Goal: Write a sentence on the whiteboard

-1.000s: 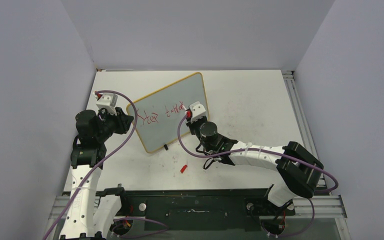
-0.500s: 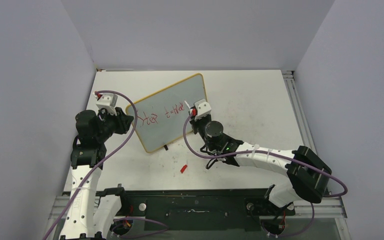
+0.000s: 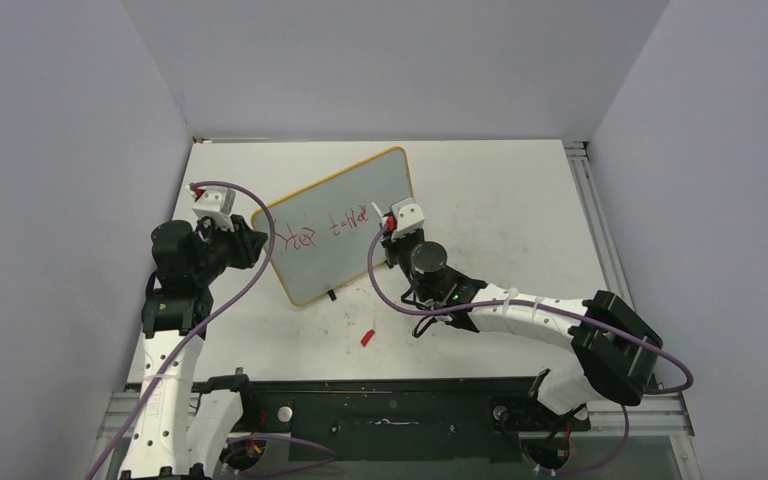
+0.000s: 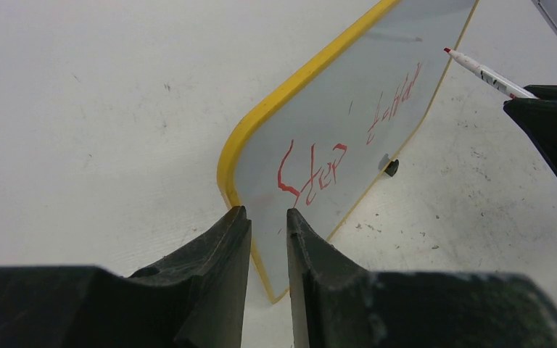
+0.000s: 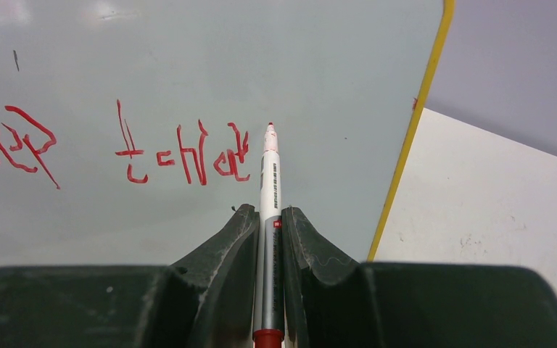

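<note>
The whiteboard (image 3: 322, 272) stands tilted on the table, with a yellow frame. Red writing on it, the sentence (image 3: 328, 228), reads "Step" (image 4: 312, 170) and then a second word (image 5: 181, 154). My left gripper (image 3: 258, 243) is at the board's left edge. In the left wrist view its jaws (image 4: 268, 212) are slightly open in front of the board's lower corner. My right gripper (image 3: 388, 226) is shut on a white marker (image 5: 270, 181) with a red tip. The tip sits just right of the last letter, close to the board (image 5: 188, 58). I cannot tell whether it touches.
A red marker cap (image 3: 367, 337) lies on the white table in front of the board. A small black foot (image 3: 332, 295) props the board's lower edge. Grey walls close in the table at the left, back and right.
My right gripper with the marker has shifted a little to the right along the board, and its elbow has swung right. The left arm and the board have not moved.
</note>
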`<state>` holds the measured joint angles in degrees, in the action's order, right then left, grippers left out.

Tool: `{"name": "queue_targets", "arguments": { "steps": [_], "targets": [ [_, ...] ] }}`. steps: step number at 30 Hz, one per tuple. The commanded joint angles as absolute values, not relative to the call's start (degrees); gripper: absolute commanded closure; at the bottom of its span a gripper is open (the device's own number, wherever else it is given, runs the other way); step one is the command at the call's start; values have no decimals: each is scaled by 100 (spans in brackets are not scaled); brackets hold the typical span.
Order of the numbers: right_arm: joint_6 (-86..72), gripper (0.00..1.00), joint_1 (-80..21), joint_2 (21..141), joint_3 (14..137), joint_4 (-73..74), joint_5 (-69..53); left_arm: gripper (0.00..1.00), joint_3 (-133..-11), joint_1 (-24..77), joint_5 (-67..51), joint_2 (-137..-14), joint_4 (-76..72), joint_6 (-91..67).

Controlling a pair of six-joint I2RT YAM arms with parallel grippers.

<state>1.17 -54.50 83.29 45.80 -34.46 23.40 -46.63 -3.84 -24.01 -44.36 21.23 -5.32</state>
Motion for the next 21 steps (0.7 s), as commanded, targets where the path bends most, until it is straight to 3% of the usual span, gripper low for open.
{"name": "queue_targets", "arguments": {
  "steps": [1, 21],
  "targets": [
    [18, 95, -5400, 8398, 4511, -3600, 2373, 77, -4720, -369, -2435, -4376, 2004, -536],
    [26, 95, -5314, 8623, 4628, -3654, 2252, 77, -4720, -372, -2430, -4411, 1995, -536]
  ]
}}
